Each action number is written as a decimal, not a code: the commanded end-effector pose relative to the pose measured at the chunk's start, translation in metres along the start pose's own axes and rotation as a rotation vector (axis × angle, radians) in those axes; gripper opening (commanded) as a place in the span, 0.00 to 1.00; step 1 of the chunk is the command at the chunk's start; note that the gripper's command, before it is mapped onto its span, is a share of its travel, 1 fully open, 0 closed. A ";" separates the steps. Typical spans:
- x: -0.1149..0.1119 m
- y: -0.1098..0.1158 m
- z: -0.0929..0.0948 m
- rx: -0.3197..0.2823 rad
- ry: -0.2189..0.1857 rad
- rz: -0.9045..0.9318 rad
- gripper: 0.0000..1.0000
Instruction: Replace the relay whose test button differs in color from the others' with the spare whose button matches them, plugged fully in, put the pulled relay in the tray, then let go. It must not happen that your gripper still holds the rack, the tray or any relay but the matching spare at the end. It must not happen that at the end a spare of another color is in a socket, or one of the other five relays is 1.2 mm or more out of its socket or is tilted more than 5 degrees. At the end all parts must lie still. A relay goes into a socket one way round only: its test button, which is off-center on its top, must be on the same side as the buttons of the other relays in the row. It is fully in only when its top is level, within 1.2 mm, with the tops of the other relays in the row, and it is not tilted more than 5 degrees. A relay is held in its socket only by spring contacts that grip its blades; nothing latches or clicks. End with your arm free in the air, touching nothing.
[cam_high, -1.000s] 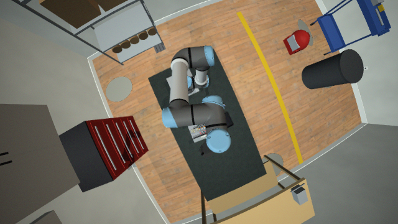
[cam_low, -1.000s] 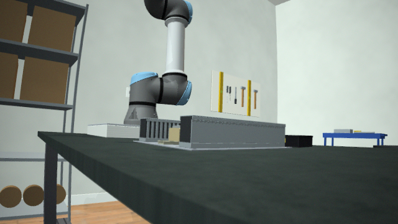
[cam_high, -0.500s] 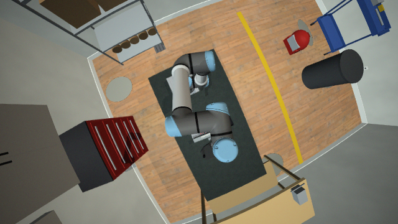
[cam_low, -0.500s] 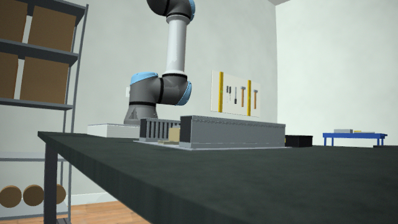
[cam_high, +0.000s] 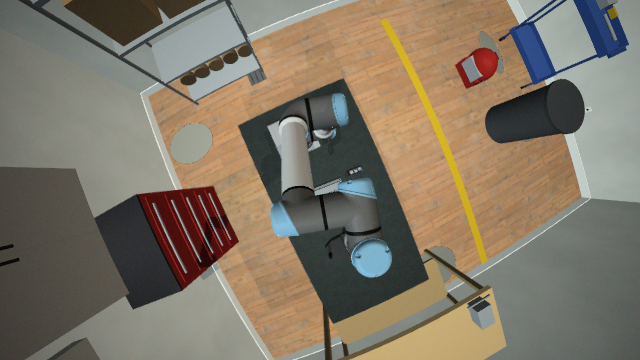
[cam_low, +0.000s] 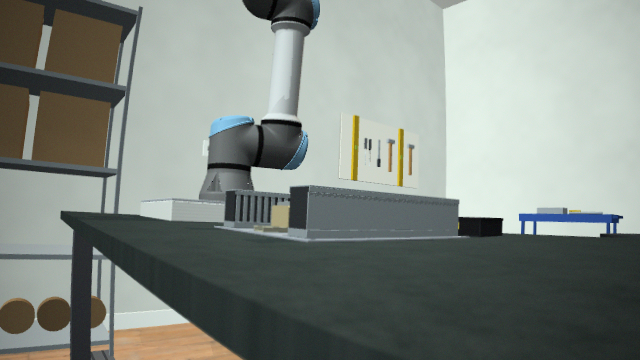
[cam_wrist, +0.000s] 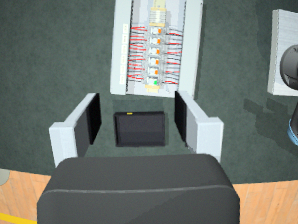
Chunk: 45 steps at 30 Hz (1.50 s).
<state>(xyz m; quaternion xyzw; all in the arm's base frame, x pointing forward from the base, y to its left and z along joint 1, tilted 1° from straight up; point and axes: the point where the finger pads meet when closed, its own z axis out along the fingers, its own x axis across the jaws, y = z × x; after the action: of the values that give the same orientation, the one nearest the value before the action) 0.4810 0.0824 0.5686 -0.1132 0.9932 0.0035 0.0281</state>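
The arm (cam_high: 295, 160) (cam_low: 287, 75) has dark grey joints, light-blue rounded caps, pale grey tubing and thin black bands.

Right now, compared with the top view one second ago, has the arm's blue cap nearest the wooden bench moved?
Yes, the blue cap has moved closer to the wooden bench.
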 end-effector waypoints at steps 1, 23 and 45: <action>0.001 0.002 -0.001 -0.002 0.061 0.074 1.00; 0.005 0.001 0.058 -0.002 0.079 0.095 1.00; 0.010 0.001 0.117 -0.002 0.079 0.095 1.00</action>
<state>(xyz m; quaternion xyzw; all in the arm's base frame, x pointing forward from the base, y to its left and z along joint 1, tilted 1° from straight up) 0.4753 0.0825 0.4511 -0.0652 0.9976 0.0032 -0.0250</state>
